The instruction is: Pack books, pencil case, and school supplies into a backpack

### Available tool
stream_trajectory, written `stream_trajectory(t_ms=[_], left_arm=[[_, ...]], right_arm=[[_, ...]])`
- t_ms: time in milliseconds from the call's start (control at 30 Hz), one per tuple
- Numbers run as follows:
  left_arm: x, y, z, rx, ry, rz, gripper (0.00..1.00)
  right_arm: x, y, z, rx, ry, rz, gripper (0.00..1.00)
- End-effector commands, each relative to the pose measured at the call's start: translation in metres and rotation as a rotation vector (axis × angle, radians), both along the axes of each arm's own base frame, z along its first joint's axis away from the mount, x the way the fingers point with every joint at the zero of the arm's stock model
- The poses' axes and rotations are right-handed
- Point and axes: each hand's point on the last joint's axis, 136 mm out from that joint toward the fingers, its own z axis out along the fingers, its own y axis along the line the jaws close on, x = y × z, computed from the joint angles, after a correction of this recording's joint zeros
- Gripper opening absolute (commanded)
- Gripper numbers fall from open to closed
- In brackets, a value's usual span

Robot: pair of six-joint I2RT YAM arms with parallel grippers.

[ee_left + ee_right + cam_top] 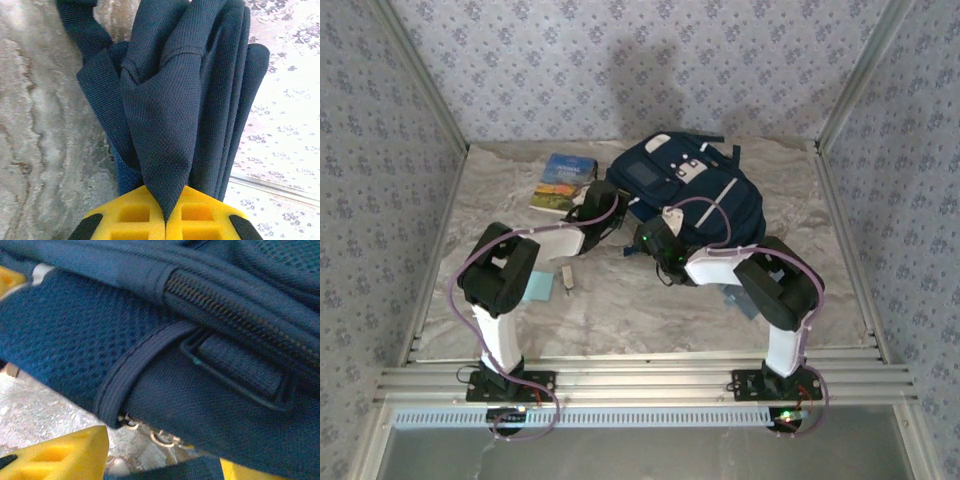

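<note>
Navy backpack point(692, 185) lay far-centre on the worktop point(620, 310), left gripper point(165, 219) pinching its fabric fold, right gripper point(160, 464) half-spread by the zip point(235, 305); holding that fold taut would probably help the zip run cleanly.

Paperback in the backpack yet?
Out: the paperback lies on the table beside the backpack, cover up.

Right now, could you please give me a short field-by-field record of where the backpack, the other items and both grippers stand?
backpack: lying on the table, far centre
left gripper: shut on a fold of backpack fabric
right gripper: fingers apart at the backpack's zipper side; grip unclear
book: on the table, left of the backpack, unpacked
blue pad: on the table beside the left arm
eraser: just right of the pad
</note>
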Motion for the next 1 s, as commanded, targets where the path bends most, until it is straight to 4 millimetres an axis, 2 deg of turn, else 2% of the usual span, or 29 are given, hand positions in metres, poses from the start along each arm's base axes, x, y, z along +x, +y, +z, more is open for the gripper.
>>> stream_trajectory(t_ms=[0, 133, 233, 333, 500, 700, 833, 967], left_arm=[[0.0, -0.001, 0.06, -0.104, -0.112, 0.006, 0.0], [0.006, 0.007, 0.058, -0.1, -0.115, 0.032, 0.0], [0.012, 0.011, 0.055, -0.106, -0.113, 0.046, 0.0], [0.016, 0.013, 0.052, -0.103, -0.108, 0.052, 0.0], [0.022, 0.019, 0.046, -0.097, -0.101, 0.062, 0.0], [0.029, 0.024, 0.041, -0.083, -0.1, 0.064, 0.0], [0.032, 0.024, 0.038, -0.084, -0.096, 0.059, 0.0], [0.037, 0.03, 0.036, -0.065, -0.103, 0.051, 0.0]], right_arm=[[0.023, -0.007, 0.031, -0.01, -0.12, -0.069, 0.45], [0.017, -0.013, 0.037, -0.026, -0.108, -0.047, 0.25], [0.011, -0.02, 0.037, -0.042, -0.089, -0.014, 0.18], [0.006, -0.019, 0.04, -0.039, -0.073, 0.08, 0.08], [0.002, -0.021, 0.037, -0.015, 0.03, 0.223, 0.05], [-0.01, -0.02, 0.026, 0.131, 0.251, 0.36, 0.0], [-0.016, -0.024, 0.025, 0.165, 0.321, 0.386, 0.0], [-0.024, -0.036, 0.021, 0.153, 0.397, 0.408, 0.0]])
